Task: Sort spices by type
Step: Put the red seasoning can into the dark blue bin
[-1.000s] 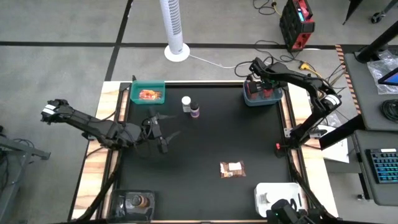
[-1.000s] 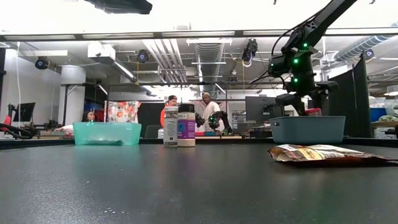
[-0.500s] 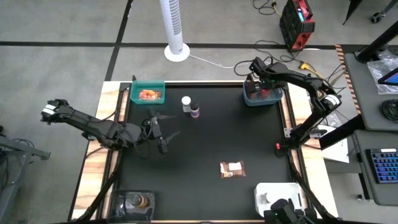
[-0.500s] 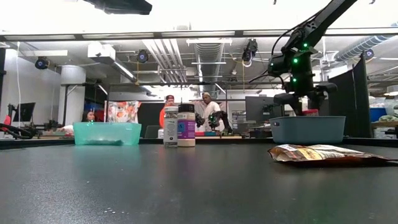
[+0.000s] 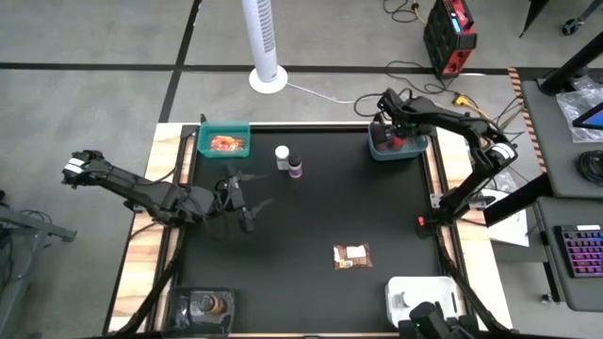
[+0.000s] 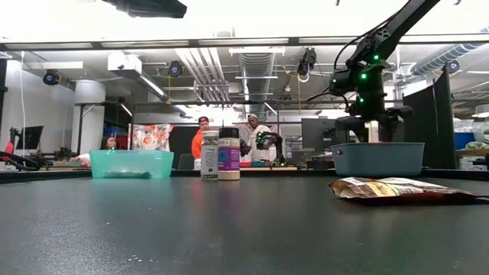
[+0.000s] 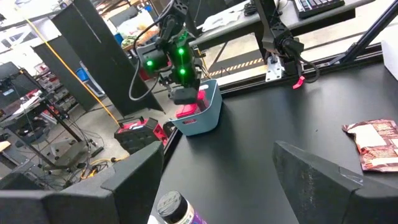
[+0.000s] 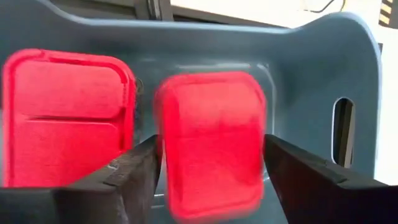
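My right gripper (image 8: 208,186) is open and points down into the blue-grey bin (image 5: 396,147) at the table's far right corner. Two red boxy containers are in the bin. One (image 8: 65,115) lies flat on the bin floor, and the other (image 8: 208,140), blurred, spans the gap between my fingers. My left gripper (image 5: 247,209) hangs open over the table's left middle and holds nothing. A white-capped bottle (image 5: 282,153) and a purplish jar (image 5: 296,169) stand upright on the mat. A brown packet (image 5: 352,255) lies flat. An orange packet (image 5: 226,143) lies in the teal bin (image 5: 205,141). My right gripper comes from above with a finger on either side of the second red container (image 8: 208,140). I cannot tell whether the fingers touch its sides. It shows blurred while the bin and the fingers are sharp.
A clear tray (image 5: 205,306) holding small jars sits at the near left corner, and a white tray (image 5: 415,294) at the near right. The middle of the black mat is bare around the brown packet. People stand in the room beyond the far edge.
The red container, which showed above the blue-grey bin's rim under my right gripper in the low view, has gone down below the rim. It now sits beside the other red container.
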`<control>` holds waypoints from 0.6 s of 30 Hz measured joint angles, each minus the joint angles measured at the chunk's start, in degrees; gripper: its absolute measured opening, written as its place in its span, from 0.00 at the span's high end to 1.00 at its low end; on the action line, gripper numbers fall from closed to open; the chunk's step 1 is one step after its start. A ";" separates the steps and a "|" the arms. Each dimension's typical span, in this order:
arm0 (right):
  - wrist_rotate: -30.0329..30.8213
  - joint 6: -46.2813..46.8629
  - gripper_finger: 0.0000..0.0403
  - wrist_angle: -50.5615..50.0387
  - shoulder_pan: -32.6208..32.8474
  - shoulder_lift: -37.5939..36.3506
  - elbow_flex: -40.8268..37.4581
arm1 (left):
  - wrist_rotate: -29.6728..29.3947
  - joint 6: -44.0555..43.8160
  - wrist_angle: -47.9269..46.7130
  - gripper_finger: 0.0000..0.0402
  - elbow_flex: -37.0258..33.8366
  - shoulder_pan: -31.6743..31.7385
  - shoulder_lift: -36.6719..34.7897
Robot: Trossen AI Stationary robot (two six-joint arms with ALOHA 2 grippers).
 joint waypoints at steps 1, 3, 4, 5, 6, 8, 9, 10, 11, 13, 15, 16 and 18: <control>-0.01 -0.03 0.32 0.17 0.00 0.00 -0.36 | 0.01 0.00 0.00 0.29 0.00 0.01 0.00; 0.05 -0.17 0.30 0.73 -0.02 0.00 -1.14 | -0.01 0.00 0.00 0.29 0.00 0.01 0.00; 0.21 -0.40 0.30 0.83 -0.02 0.00 -1.27 | 0.01 0.00 0.00 0.29 0.00 0.02 0.00; 0.44 -0.67 0.29 0.98 -0.02 0.00 -1.28 | 0.01 0.00 -0.01 0.29 0.00 0.00 0.00; 1.21 -0.81 0.29 1.25 -0.02 -0.02 -1.26 | 0.01 0.00 0.00 0.29 0.00 0.02 0.00; 2.80 -0.80 0.29 1.36 -0.02 -0.32 -1.26 | 0.02 0.00 -0.02 0.29 0.00 0.00 0.00; 3.17 -0.80 0.29 1.53 -0.02 -0.62 -1.26 | -0.01 0.00 -0.02 0.29 0.00 0.02 0.00; 3.23 -0.81 0.29 1.82 -0.02 -0.94 -1.23 | 0.02 -0.01 -0.02 0.29 0.00 -0.01 0.00; 3.21 -0.80 0.29 1.92 -0.02 -1.25 -1.05 | 0.02 -0.02 -0.02 0.29 0.00 0.01 0.00; 3.21 -0.82 0.30 1.94 -0.02 -1.59 -0.45 | 0.00 -0.02 -0.02 0.29 0.00 0.02 0.00; 3.17 -0.80 0.31 1.86 0.00 -2.01 0.39 | 0.01 -0.03 -0.04 0.29 0.00 0.00 0.00; 3.13 -0.80 0.31 1.78 0.00 -2.23 0.91 | 0.00 -0.02 -0.04 0.29 0.00 -0.01 0.00; 2.96 -0.84 0.32 1.77 0.00 -2.56 1.79 | 0.02 -0.04 -0.04 0.29 0.00 0.02 0.00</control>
